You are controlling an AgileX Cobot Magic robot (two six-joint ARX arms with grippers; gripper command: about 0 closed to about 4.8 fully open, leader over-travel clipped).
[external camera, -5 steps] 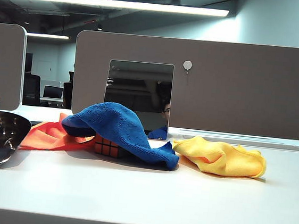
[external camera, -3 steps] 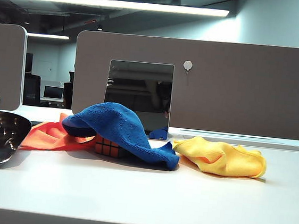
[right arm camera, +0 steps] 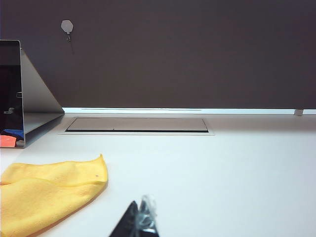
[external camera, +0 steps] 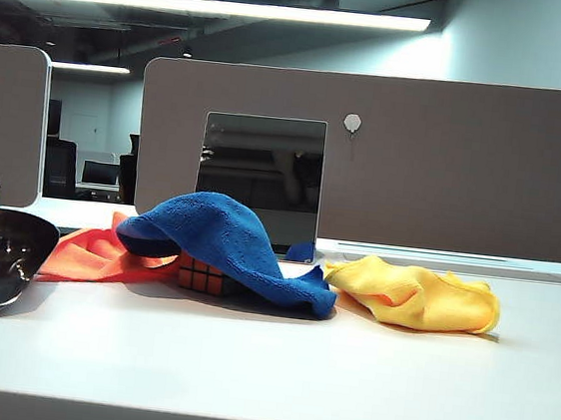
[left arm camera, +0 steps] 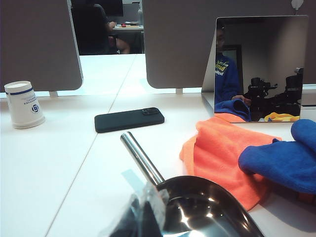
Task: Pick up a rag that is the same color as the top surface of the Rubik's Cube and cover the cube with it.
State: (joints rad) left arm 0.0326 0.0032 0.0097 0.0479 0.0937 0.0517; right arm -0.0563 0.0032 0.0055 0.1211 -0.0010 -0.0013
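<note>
Already the rag (external camera: 227, 245) lies draped over the Rubik's Cube (external camera: 200, 276) near the middle of the table (external camera: 274, 370), with only the cube's lower red tiles showing beneath the blue folds. An orange cloth (external camera: 95, 254) sits partly under the rag on one side, and a yellow cloth (external camera: 412, 294) lies just beside its trailing corner on the other. A mirror (external camera: 259, 183) stands behind them against the partition. The left gripper (left arm camera: 140, 217) is held well above the table, its fingers closed together and holding nothing — right beside a steel ladle (left arm camera: 197, 210). The right gripper (right arm camera: 140, 219) also hovers above the table near the yellow cloth, its fingertips together and empty. A black phone (left arm camera: 128, 119) and a paper cup (left arm camera: 23, 104) lie farther off.
</note>
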